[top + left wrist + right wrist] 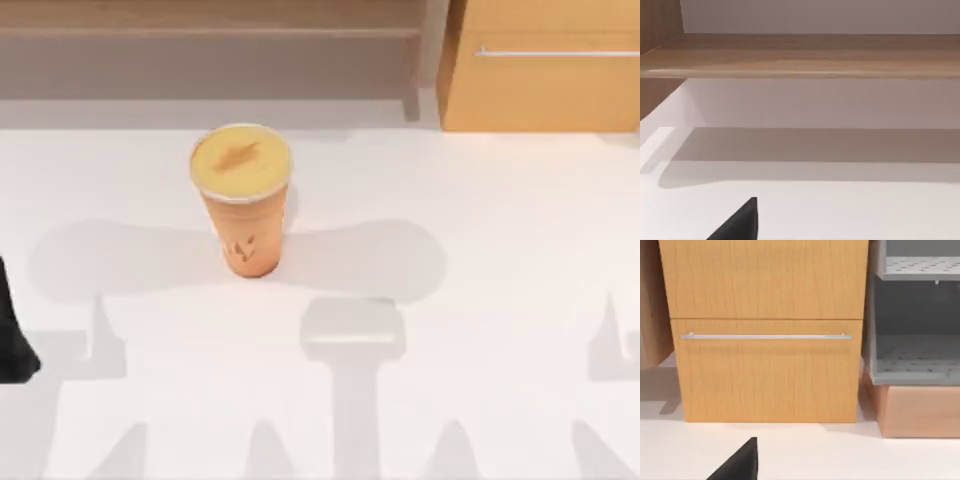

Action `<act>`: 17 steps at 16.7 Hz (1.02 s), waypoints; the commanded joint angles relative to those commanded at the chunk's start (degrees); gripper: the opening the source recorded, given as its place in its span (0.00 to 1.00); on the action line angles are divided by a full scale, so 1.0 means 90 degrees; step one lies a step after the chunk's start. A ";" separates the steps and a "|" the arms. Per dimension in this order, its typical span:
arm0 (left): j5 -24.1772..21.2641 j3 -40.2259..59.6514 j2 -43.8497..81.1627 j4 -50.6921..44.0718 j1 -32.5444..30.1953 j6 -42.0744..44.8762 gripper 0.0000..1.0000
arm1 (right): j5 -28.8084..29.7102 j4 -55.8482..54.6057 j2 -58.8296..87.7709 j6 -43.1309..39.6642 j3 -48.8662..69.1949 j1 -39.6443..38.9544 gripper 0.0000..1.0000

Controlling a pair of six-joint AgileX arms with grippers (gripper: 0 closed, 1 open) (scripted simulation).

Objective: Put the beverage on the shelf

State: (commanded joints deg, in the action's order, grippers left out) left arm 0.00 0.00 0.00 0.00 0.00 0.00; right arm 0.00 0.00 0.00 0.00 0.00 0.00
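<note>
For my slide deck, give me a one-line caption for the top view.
Lidded beverage stands upright on the white table, in front of the shelf.

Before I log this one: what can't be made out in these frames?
- Left claw: cut off by the left wrist view's edge, so open or shut is unclear.
- Right claw: same in the right wrist view.
- Logo on the beverage: too small in the top view.
- Shelf: cut by the top view's edge.
</note>
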 joint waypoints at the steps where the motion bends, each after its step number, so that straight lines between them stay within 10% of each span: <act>1: 0.0000 0.0000 0.0000 0.0000 0.0000 0.0000 1.00 | 0.0000 0.0000 0.0000 0.0000 0.0000 0.0000 1.00; 8: 0.0711 0.0297 0.1400 0.1203 -0.0770 -0.0089 1.00 | 0.0000 0.0000 0.0000 0.0000 0.0000 0.0000 1.00; 17: 0.3072 0.1284 0.6825 0.5192 -0.3306 -0.0373 1.00 | 0.0000 0.0000 0.0000 0.0000 0.0000 0.0000 1.00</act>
State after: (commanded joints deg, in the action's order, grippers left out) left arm 27.65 11.56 61.43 46.73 -29.76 -3.36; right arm 0.00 0.00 0.00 0.00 0.00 0.00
